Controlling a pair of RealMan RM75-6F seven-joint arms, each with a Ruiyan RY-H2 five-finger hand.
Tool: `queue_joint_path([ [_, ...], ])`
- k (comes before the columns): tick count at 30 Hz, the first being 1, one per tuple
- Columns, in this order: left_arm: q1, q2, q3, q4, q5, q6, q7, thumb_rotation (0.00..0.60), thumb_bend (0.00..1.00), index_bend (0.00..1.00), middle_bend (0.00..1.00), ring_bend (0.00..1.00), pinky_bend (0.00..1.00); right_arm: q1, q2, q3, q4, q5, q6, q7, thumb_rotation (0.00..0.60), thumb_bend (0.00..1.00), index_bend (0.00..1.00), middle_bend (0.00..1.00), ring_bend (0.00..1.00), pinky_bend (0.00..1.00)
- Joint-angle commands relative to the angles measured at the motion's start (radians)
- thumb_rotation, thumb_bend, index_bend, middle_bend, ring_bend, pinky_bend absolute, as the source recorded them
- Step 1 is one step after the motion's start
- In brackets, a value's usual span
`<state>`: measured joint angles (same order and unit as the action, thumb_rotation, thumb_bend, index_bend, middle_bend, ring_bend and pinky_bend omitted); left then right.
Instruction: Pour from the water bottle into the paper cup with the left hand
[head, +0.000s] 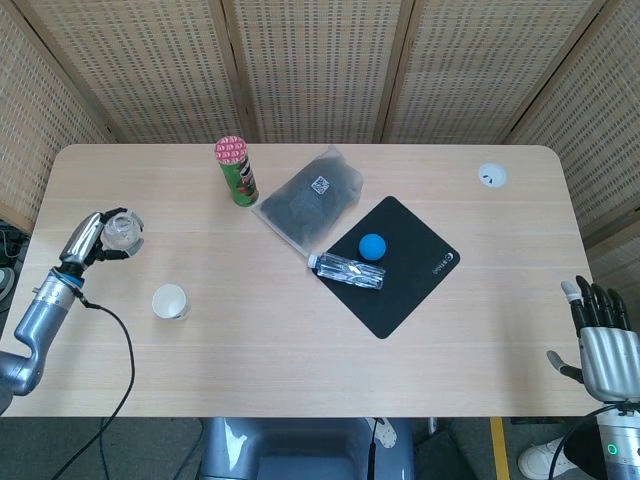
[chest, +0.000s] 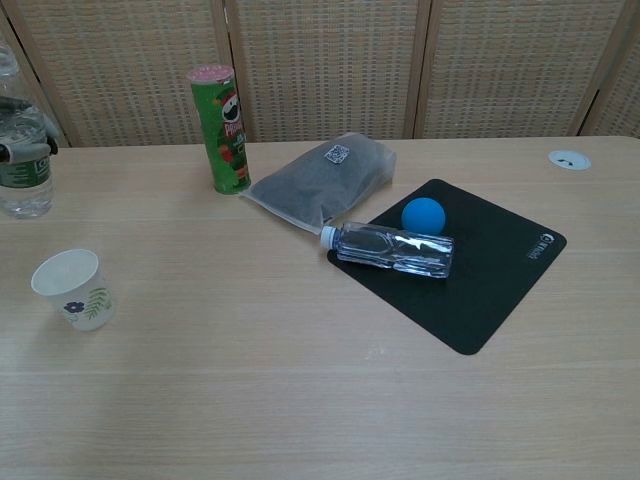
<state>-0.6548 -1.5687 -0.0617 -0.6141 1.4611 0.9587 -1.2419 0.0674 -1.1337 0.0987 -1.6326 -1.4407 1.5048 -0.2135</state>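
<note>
My left hand (head: 88, 238) holds a clear water bottle (head: 122, 230) upright at the table's far left, behind the paper cup. In the chest view the water bottle (chest: 22, 150) stands upright at the left edge with dark fingertips (chest: 28, 148) wrapped around it. The white paper cup (head: 169, 301) with a leaf print stands apart from the bottle, nearer the front edge; the paper cup (chest: 72, 290) is upright. My right hand (head: 603, 340) hangs off the table's front right corner, fingers spread, holding nothing.
A green chip can (head: 236, 171) stands at the back. A dark plastic bag (head: 310, 200) lies beside a black mat (head: 395, 265) bearing a blue ball (head: 372, 246) and a second bottle lying on its side (head: 346, 269). A white disc (head: 491, 176) sits back right.
</note>
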Motion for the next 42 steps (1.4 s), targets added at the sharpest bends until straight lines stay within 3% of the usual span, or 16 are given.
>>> queue_joint_path([
  [1, -0.038, -0.025, -0.05, -0.044, -0.044, -0.059, -0.073, 0.6, 0.61, 0.69, 0.53, 0.37, 0.39, 0.0, 0.001, 0.001, 0.0, 0.001, -0.001, 0.002, 0.6, 0.0, 0.0, 0.0, 0.0, 0.0],
  [10, -0.077, -0.128, -0.125, -0.059, -0.126, -0.145, -0.097, 0.6, 0.61, 0.67, 0.51, 0.37, 0.38, 0.006, 0.003, 0.008, 0.009, 0.024, -0.019, 0.015, 0.6, 0.0, 0.0, 0.0, 0.0, 0.0],
  [20, -0.098, -0.28, -0.169, 0.08, -0.156, -0.159, -0.126, 0.6, 0.58, 0.63, 0.48, 0.37, 0.38, 0.015, 0.003, 0.018, 0.023, 0.053, -0.042, 0.03, 0.6, 0.0, 0.0, 0.0, 0.0, 0.0],
  [35, -0.103, -0.349, -0.151, 0.208, -0.123, -0.193, -0.187, 0.6, 0.55, 0.57, 0.43, 0.37, 0.35, 0.017, 0.005, 0.018, 0.029, 0.063, -0.049, 0.042, 0.6, 0.0, 0.0, 0.0, 0.0, 0.0],
  [42, -0.102, -0.359, -0.145, 0.234, -0.112, -0.19, -0.2, 0.6, 0.53, 0.48, 0.35, 0.3, 0.3, 0.019, 0.005, 0.018, 0.03, 0.065, -0.054, 0.044, 0.6, 0.0, 0.0, 0.0, 0.0, 0.0],
])
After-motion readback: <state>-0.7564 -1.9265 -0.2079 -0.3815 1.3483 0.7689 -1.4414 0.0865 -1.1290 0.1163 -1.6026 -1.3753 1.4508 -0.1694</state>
